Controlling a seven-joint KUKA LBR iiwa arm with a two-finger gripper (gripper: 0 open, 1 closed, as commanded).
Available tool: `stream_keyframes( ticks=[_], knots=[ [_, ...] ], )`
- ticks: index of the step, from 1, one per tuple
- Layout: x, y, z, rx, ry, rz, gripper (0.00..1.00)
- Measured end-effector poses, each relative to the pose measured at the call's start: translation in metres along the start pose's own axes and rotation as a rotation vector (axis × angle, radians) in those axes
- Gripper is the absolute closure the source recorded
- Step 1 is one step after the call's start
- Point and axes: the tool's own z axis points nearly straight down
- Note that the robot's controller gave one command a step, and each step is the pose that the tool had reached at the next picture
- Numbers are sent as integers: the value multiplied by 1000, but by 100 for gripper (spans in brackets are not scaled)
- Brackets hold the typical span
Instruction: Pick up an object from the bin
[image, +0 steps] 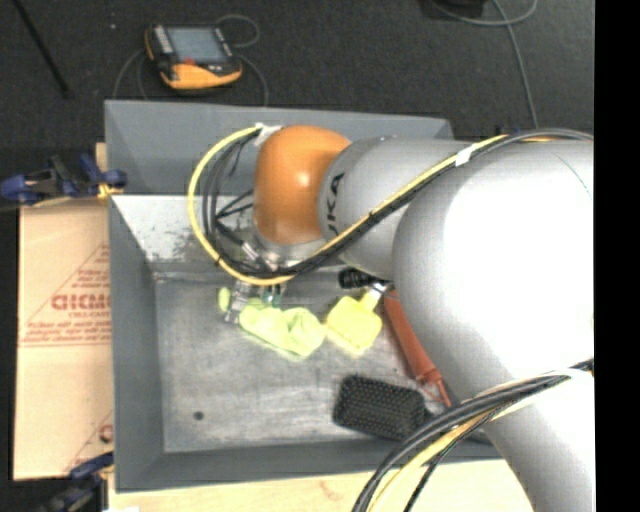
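Spotter: Bin (135, 330), left part first. Bare grey floor, scuffed, with one small dark speck (198, 415) toward the near-left corner.

Recorder: Gripper next?

Spotter: Gripper (248, 298) is low in the bin, left of centre, near the back wall. It hangs under the orange wrist cover (290, 195). Black and yellow cables (213, 205) loop round the cover's left side. Cover and cables hide most of it (only a small pale end shows below them).

Recorder: Open or closed? Holding anything?

Spotter: Cannot tell either way; that part is hidden. Its lower end sits at the left end of a crumpled yellow-green soft thing (285, 330), touching it or just above it. Cannot tell which.

Recorder: Carry on rightward.

Spotter: The yellow-green thing lies mid-floor, limp and bunched. Just beside its right end is a pale yellow block (352, 322), sponge-like and tilted, touching it or nearly so. Right of the block, a red-orange rod-shaped tool (408, 348) runs diagonally toward the near-right, its upper end going under the arm. On the near side is a black brush-like pad (378, 405) with a studded top, apart from the yellow pieces and close to the rod's lower end.

Recorder: Arm?

Spotter: Silver arm (500, 260) covers the bin's right side.
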Motion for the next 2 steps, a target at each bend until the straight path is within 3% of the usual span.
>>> stream_keyframes(
  ticks=[1,2],
  knots=[
    [0,0,0,0,0,0,100],
    [7,-4,-46,8,9,-22,100]
  ],
)
